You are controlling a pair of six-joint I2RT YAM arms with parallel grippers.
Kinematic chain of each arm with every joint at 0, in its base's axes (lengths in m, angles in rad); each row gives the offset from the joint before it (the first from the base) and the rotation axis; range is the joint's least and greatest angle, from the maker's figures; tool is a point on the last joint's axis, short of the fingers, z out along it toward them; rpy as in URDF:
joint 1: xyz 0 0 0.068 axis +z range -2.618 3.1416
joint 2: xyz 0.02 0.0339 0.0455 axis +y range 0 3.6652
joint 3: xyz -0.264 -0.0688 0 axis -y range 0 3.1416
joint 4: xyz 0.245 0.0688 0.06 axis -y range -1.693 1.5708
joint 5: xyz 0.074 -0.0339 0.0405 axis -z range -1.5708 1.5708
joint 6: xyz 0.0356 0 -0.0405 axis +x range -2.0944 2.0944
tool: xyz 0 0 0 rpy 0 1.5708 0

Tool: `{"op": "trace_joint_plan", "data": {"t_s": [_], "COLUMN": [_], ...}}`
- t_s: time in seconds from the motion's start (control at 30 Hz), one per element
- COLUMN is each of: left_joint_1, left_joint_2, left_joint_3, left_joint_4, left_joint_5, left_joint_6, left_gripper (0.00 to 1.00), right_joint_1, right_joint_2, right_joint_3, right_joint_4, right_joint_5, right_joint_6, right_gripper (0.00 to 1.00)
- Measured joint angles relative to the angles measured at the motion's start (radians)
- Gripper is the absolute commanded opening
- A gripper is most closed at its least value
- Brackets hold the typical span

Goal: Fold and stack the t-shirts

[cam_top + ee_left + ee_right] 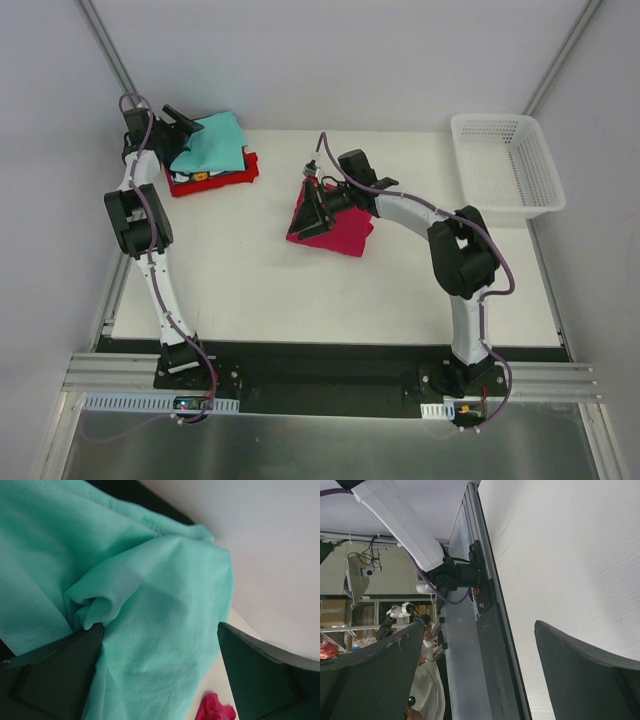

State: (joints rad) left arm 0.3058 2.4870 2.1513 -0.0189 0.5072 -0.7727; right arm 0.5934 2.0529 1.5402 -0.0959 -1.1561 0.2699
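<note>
The table [250, 290] is a plain white slab, boxed in by pale walls [330, 60] with aluminium posts [105, 45] running up the far corners. Along the near edge a black plate and a metal rail [330, 380] carry both arm bases. Standing at 6 o'clock and looking across, the only hard object on the top is a white mesh basket [540, 150] out at 2 o'clock, sitting partly over the right-hand edge.

The folded pile sits at 10 o'clock: a teal t-shirt [215, 142] on top, loosely rumpled, a dark-and-white t-shirt [195, 176] showing as a thin band beneath it, and a red t-shirt [238, 175] at the bottom. The left gripper [185, 125] hangs over the pile's 9 o'clock side. From its wrist, the jaws of the left gripper [160, 640] stand spread wide with teal cloth [150, 605] filling the gap; a bunched fold lies against one of its fingers [55, 680], but nothing is pinched.

Near the centre, a touch towards 12 o'clock, lies the magenta t-shirt [345, 235], folded into a rough square. The right gripper [308, 208] sits over its 9 o'clock edge and hides that part from above. In the right wrist view the right gripper [480, 645] is also spread wide, with only bare table [560, 555], the rail [465, 655], the left arm's base [455, 575] and part of the room beyond seen between its fingers [580, 675].
</note>
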Motion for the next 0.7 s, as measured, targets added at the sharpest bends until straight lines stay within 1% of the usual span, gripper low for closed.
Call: {"op": "trace_joint_plan", "data": {"t_s": [0.1, 0.27, 0.37, 0.53, 0.7], "left_joint_1": [-0.005, -0.006, -0.008, -0.038, -0.077], "left_joint_2": [-0.075, -0.153, -0.185, -0.222, -0.264], "left_joint_3": [-0.101, -0.174, -0.18, -0.168, -0.207], "left_joint_4": [-0.042, -0.149, -0.251, -0.436, -0.544], "left_joint_5": [-0.012, -0.021, -0.027, -0.094, -0.152], "left_joint_6": [0.021, 0.078, 0.137, 0.271, 0.369], "left_gripper": [0.99, 0.99, 0.99, 0.99, 0.99], "right_joint_1": [0.002, 0.01, 0.013, 0.016, 0.022], "right_joint_2": [-0.004, -0.05, -0.087, -0.153, -0.22], "right_joint_3": [-0.001, -0.033, -0.051, -0.089, -0.133], "right_joint_4": [0.016, 0.041, 0.052, 0.093, 0.111], "right_joint_5": [0.001, 0.004, 0.005, 0.008, 0.012], "right_joint_6": [0.018, 0.044, 0.06, 0.087, 0.097], "right_gripper": [0.96, 0.96, 0.96, 0.96, 0.96]}}
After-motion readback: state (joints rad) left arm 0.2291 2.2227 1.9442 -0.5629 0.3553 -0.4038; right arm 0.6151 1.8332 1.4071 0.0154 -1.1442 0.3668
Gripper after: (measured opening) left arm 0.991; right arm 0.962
